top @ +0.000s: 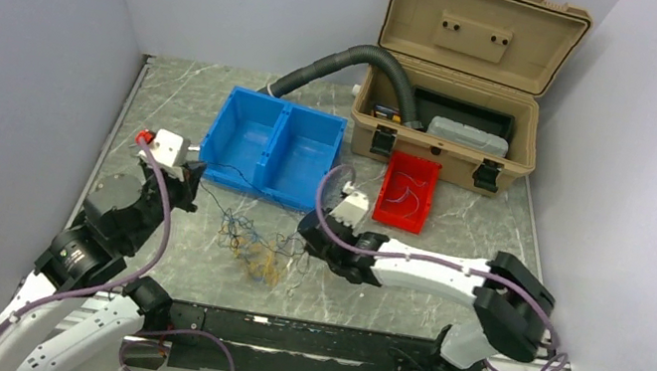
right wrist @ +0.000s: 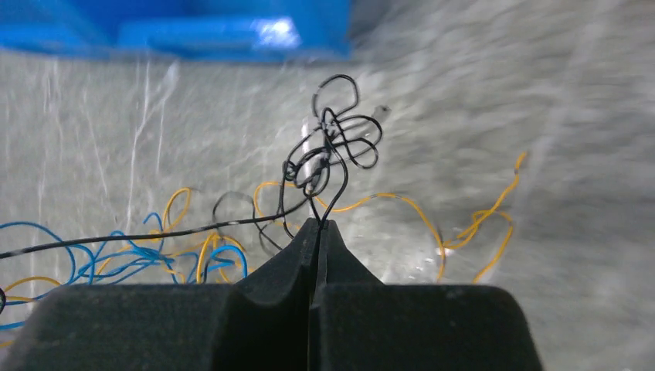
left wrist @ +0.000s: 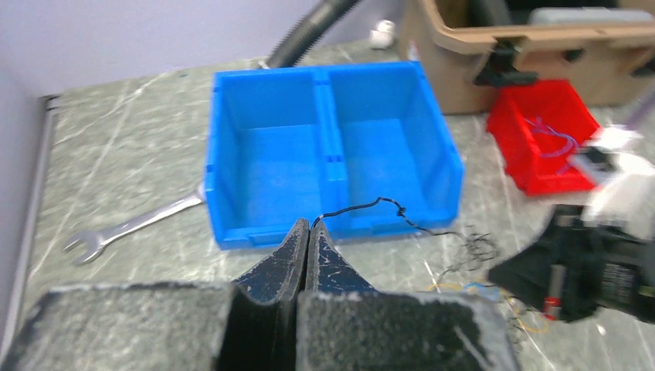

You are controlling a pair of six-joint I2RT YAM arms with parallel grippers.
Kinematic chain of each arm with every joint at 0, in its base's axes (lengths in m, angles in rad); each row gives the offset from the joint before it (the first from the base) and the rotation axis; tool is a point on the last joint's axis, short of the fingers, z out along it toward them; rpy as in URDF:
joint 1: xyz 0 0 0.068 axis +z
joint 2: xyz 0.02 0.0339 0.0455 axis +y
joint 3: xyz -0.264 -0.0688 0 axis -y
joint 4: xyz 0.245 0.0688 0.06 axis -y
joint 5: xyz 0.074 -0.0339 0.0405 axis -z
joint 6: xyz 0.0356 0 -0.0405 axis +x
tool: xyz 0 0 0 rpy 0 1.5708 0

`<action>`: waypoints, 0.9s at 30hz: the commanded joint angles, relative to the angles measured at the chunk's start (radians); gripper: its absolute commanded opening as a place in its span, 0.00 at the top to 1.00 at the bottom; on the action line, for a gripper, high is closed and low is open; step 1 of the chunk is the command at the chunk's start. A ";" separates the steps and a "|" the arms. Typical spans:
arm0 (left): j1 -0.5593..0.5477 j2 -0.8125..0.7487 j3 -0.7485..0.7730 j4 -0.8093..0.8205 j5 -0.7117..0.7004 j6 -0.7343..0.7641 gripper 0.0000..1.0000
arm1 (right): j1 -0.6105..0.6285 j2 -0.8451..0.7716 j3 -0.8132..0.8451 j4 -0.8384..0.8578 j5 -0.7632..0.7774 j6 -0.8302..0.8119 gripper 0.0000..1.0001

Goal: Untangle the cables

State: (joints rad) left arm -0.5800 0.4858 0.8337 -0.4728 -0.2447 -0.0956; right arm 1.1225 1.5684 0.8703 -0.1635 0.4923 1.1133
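Left claw (left wrist: 309,226) is clamped on the end of a black wire (left wrist: 386,207); right claw (right wrist: 319,224) is clamped under black knotted loops, likely the same wire; the cables (top: 253,252) lie snarled on the bench (top: 467,234) before the blue bin (top: 250,137); most untangling seems left.

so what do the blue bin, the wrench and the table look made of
Blue bin: moulded plastic, likely; even colour, slight gloss, thin walls with a moulded divider.
Wrench: metal, probably steel; bright silver with a polished shine.
Table: grey marbled surface with white veins, smooth and faintly reflective; real stone or a printed laminate, cannot tell.
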 commanded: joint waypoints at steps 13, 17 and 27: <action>0.090 0.000 0.042 -0.126 -0.552 -0.188 1.00 | -0.451 -0.874 -0.206 -0.655 0.283 0.180 1.00; 0.118 -0.023 0.035 -0.127 -0.566 -0.204 1.00 | -0.498 -0.923 -0.147 -0.857 0.391 0.182 1.00; 0.131 -0.080 0.003 -0.077 -0.514 -0.171 1.00 | -0.500 -0.947 0.027 -1.017 0.565 0.117 1.00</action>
State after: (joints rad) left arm -0.4580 0.4084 0.8238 -0.5793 -0.7132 -0.2760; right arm 0.6270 0.6434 0.8158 -1.0824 0.9222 1.2842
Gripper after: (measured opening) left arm 0.009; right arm 0.010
